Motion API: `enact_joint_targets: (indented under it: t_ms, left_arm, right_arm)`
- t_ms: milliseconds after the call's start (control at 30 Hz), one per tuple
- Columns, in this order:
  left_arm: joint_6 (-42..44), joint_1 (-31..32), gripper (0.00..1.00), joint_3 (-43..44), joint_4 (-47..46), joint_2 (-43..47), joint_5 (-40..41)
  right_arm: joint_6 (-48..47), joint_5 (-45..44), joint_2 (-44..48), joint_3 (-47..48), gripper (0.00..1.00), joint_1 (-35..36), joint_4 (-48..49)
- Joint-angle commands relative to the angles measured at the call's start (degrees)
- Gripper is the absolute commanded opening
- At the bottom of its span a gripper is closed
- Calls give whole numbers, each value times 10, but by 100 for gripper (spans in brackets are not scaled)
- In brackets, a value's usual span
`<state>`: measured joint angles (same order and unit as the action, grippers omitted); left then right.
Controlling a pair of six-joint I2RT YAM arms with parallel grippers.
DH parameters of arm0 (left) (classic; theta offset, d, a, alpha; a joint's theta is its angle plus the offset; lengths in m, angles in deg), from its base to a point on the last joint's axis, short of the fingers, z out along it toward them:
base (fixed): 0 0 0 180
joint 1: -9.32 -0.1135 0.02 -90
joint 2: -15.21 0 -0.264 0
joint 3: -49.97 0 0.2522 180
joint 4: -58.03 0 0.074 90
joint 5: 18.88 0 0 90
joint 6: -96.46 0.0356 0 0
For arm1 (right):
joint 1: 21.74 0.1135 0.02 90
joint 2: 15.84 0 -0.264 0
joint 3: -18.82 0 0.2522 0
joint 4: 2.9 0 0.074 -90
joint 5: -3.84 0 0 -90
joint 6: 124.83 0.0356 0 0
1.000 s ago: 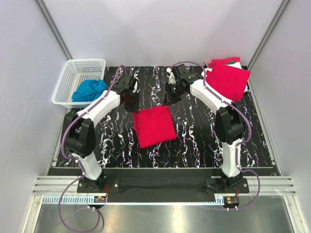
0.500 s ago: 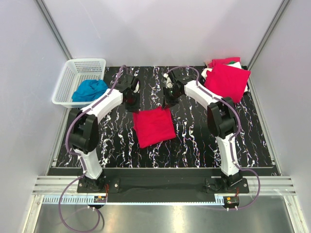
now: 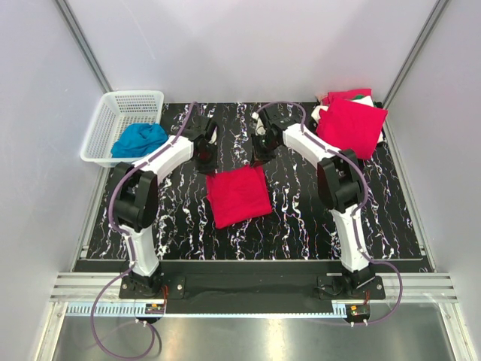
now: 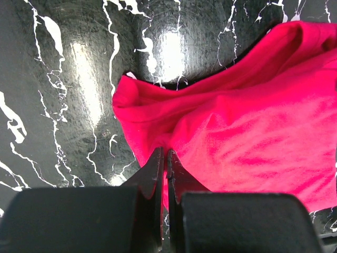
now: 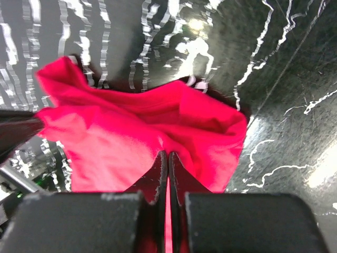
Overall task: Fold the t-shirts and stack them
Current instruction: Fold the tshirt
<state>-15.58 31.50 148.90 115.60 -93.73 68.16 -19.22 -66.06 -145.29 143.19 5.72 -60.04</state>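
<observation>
A folded red t-shirt point(image 3: 237, 194) lies in the middle of the black marbled table. My left gripper point(image 3: 209, 159) is shut just above its far left corner. In the left wrist view the fingertips point(image 4: 164, 155) are over the red fabric point(image 4: 247, 132), which is bunched a little. My right gripper point(image 3: 259, 156) is shut just above the far right corner. In the right wrist view it point(image 5: 168, 155) is over the wrinkled fabric point(image 5: 121, 142). A stack of folded red t-shirts point(image 3: 352, 124) sits at the back right, with a white and green bit point(image 3: 366, 96) showing at its far edge.
A white plastic basket point(image 3: 120, 105) stands at the back left with a blue cloth point(image 3: 139, 139) in it. Grey walls close in both sides and the back. The table's near edge meets a metal rail point(image 3: 248, 286) by the arm bases.
Both grippers have drawn a little closer together over the shirt's far edge, and the arms' elbows have swung inward. The shirt has hardly shifted.
</observation>
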Motion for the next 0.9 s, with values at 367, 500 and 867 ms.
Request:
enact_joint_targets:
  t_ms: [367,500,867]
  left_arm:
    - [10,-15,42,60,21,27,95]
    - [10,-19,42,92,51,64,104]
    - [-32,-4,21,62,-14,52,-94]
  right_arm:
    - [-24,-162,76,-1,28,-13,-20]
    - [-28,-174,125,-3,30,-24,-31]
    - [26,-68,129,6,21,-23,-24]
